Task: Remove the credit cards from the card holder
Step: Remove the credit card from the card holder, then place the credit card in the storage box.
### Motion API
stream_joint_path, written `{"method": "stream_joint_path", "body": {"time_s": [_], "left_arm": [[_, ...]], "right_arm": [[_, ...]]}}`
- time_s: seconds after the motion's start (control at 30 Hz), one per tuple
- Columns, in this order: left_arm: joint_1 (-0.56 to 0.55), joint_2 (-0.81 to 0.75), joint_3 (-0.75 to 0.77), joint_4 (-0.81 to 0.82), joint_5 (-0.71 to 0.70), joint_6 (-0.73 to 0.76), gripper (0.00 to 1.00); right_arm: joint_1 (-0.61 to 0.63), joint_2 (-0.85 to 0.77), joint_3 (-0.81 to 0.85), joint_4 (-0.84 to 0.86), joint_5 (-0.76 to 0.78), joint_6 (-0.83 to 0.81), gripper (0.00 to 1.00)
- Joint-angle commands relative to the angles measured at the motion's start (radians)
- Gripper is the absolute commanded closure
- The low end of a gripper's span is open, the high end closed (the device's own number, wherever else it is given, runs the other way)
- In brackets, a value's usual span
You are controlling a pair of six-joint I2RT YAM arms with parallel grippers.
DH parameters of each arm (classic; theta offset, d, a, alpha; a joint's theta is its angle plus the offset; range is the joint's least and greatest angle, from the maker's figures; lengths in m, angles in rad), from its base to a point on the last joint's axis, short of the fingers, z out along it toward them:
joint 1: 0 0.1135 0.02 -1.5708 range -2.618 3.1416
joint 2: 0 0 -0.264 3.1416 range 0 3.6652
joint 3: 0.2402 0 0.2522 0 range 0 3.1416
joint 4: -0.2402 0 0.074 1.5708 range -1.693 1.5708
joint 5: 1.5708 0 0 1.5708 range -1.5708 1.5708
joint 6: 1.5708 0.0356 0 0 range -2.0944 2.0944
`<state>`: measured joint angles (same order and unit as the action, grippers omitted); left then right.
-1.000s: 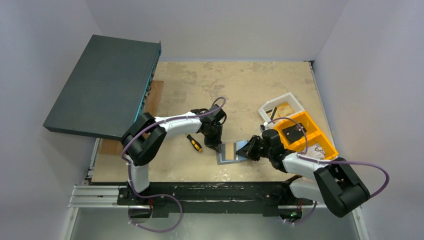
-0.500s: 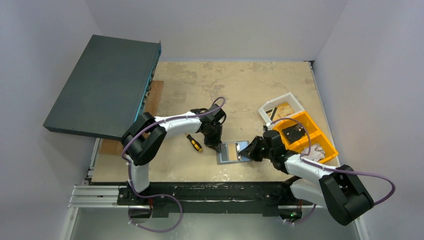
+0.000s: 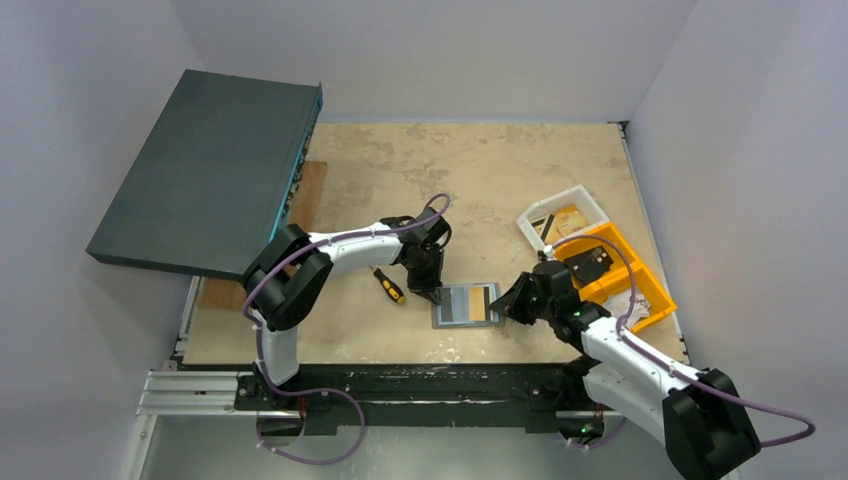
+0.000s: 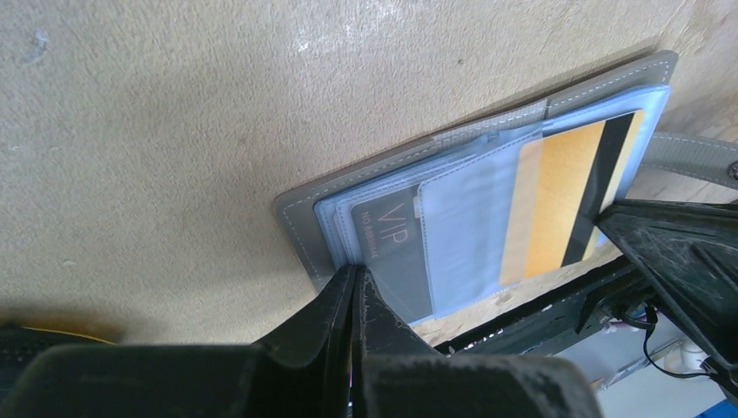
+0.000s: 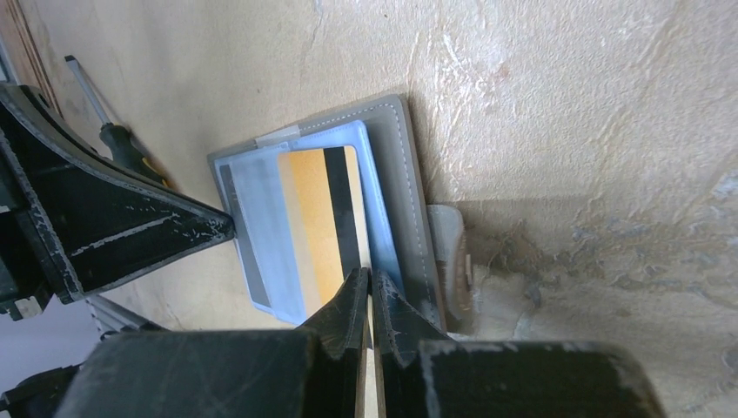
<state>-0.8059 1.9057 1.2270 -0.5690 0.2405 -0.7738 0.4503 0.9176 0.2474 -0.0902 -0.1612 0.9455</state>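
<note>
Wide tabletop (image 3: 480, 180) under me, the big dark flat box (image 3: 210, 170) off at the far left, orange bins (image 3: 625, 280) on the right. None of that is my business.

The card holder (image 3: 460, 305) is. It lies open and flat at the near middle, right between my two tools. My left tool (image 3: 437, 294) is clamped fully together with nothing in it, its tips pressing down on the holder's left edge. My right tool (image 3: 506, 304) is closed tight too, empty as far as I can see, its tips resting on the holder's right half.

I judge the holder light and soft; it would skate across the tabletop if I let go of that pin. The clear sleeves (image 4: 470, 244) look slick and floppy.

The cards are thin, stiff and lying flush, so nothing to pinch from above. The gold card (image 5: 318, 218), black-striped, sits right at my right tips and looks the more exposed, so I'd take its free edge. The grey VIP card (image 4: 392, 239) lies by my left tips. The closing tab (image 5: 448, 252) pokes out just beside my right tips.
</note>
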Motion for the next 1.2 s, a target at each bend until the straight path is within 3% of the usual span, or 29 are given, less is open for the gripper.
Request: {"method": "stream_joint_path", "body": {"time_s": [0.0, 0.63, 0.93, 1.17], "left_arm": [[0.017, 0.025, -0.023, -0.07, -0.112, 0.053, 1.0], [0.014, -0.104, 0.084, -0.1, -0.027, 0.08, 1.0], [0.017, -0.177, 0.114, -0.114, 0.007, 0.086, 0.65], [0.03, -0.191, 0.088, -0.037, 0.105, 0.067, 0.48]], "right_arm": [[-0.006, -0.029, 0.071, -0.115, 0.065, -0.033, 1.0], [-0.006, -0.054, 0.195, -0.201, 0.064, -0.071, 1.0], [-0.006, -0.028, 0.233, -0.185, 0.04, -0.093, 1.0], [-0.004, -0.013, 0.236, -0.152, 0.004, -0.09, 1.0]]}}
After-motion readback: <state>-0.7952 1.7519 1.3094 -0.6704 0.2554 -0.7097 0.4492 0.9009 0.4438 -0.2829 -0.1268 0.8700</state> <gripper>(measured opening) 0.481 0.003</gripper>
